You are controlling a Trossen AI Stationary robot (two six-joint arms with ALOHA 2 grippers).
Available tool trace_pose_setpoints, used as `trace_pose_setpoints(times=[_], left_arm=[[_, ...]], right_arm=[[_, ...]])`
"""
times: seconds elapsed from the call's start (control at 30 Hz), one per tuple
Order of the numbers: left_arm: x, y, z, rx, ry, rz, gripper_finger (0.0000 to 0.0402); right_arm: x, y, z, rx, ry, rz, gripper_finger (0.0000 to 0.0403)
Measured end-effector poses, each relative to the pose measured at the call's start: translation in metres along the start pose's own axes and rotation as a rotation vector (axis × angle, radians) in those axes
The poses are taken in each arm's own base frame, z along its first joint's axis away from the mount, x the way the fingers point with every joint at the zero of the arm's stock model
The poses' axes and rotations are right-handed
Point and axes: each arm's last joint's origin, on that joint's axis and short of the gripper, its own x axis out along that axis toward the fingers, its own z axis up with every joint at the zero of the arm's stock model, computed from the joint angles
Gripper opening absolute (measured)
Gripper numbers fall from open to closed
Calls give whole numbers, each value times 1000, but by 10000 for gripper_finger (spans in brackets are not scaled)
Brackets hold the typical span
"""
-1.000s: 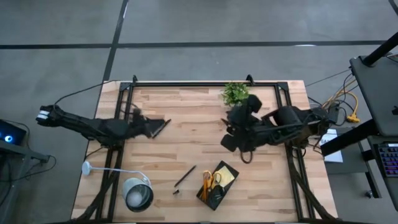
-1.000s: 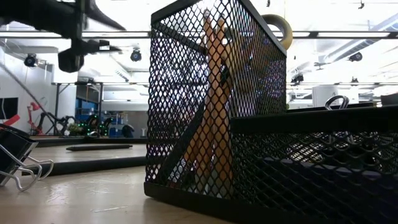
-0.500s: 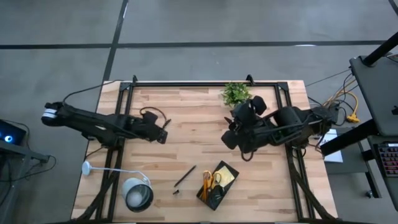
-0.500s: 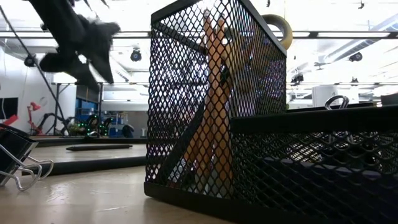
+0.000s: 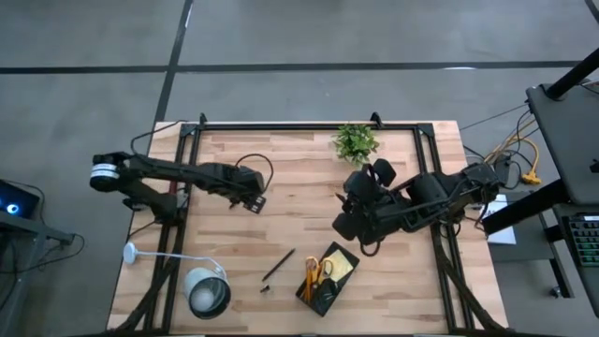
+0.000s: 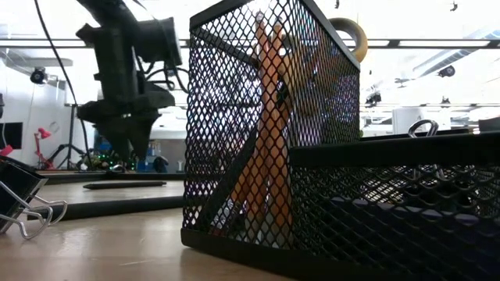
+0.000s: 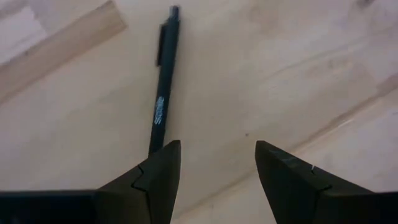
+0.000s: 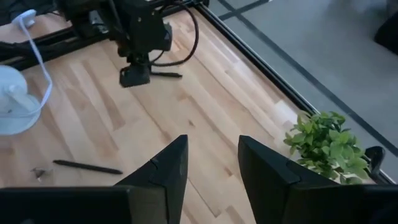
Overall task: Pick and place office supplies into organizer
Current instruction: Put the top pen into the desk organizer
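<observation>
My left gripper (image 5: 253,200) (image 6: 131,145) points down, open, just above a black pen (image 7: 163,81) (image 8: 165,74) lying flat on the wood. The pen's near end runs under one finger without visible touch. My right gripper (image 5: 349,225) (image 8: 211,165) hovers open between the plant and the organizer. The black mesh organizer (image 5: 328,276) (image 6: 312,148) stands near the table's near edge and holds orange pencils, yellow-handled scissors (image 5: 314,273) and a yellow sticky-note pad (image 5: 341,267). A second black pen (image 5: 278,265) (image 8: 87,167) and a small binder clip (image 5: 265,289) (image 6: 19,204) lie left of it.
A small green potted plant (image 5: 354,141) (image 8: 326,143) stands at the far edge. A round silver-white lamp (image 5: 208,293) (image 8: 15,99) sits at the near left corner. Black frame rails (image 5: 281,125) run along the table's sides. Bare wood lies between the two grippers.
My left arm has moved a little further out over the table. Its gripper has turned to point down and has come lower, ending above the pen. My right gripper has drifted slightly toward the near edge.
</observation>
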Motion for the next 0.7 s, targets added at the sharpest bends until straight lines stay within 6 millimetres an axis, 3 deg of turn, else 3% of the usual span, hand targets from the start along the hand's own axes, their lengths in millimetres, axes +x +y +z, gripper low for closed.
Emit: trace_pose_setpoints(times=[0.33,0.7], left_arm=[[30,7,11,58,87,91,191],[36,21,28,58,75,94,191]], right_arm=[[0,0,1,5,-3,3,121],[0,3,4,30,-26,30,122]])
